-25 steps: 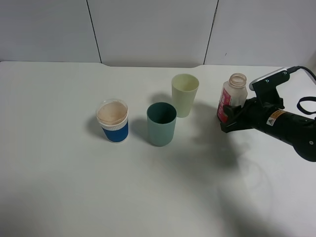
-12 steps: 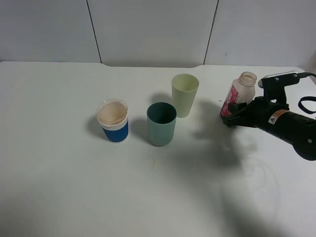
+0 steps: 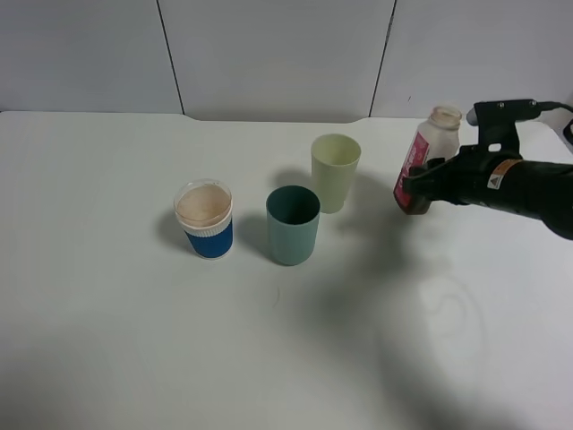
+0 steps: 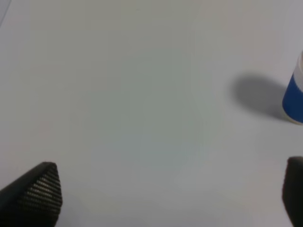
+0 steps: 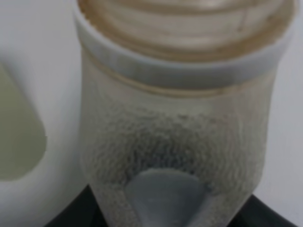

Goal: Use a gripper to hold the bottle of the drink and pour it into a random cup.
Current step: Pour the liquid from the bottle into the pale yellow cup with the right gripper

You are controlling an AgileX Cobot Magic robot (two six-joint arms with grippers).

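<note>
My right gripper [image 3: 423,190] is shut on the bottle of the drink [image 3: 426,158], a translucent bottle with a red-pink label and an open wide neck. It holds the bottle lifted off the table, tilted slightly, to the right of the cups. The right wrist view shows the bottle [image 5: 177,118] up close, with dark drink [image 5: 156,151] low inside. The pale yellow-green cup [image 3: 335,172] stands upright left of the bottle and shows at one edge of the right wrist view [image 5: 19,137]. My left gripper [image 4: 170,194] is open over bare table, with only its fingertips [image 4: 38,189] in view.
A teal-green cup [image 3: 293,224] stands in front of the pale cup. A blue-and-white cup [image 3: 204,218] with a pale brown filling stands further left; its edge shows in the left wrist view [image 4: 294,94]. The white table [image 3: 134,340] ends at a grey wall behind.
My right gripper has lifted the bottle off the table and raised it, and the arm has levelled out. The cups have not moved.
</note>
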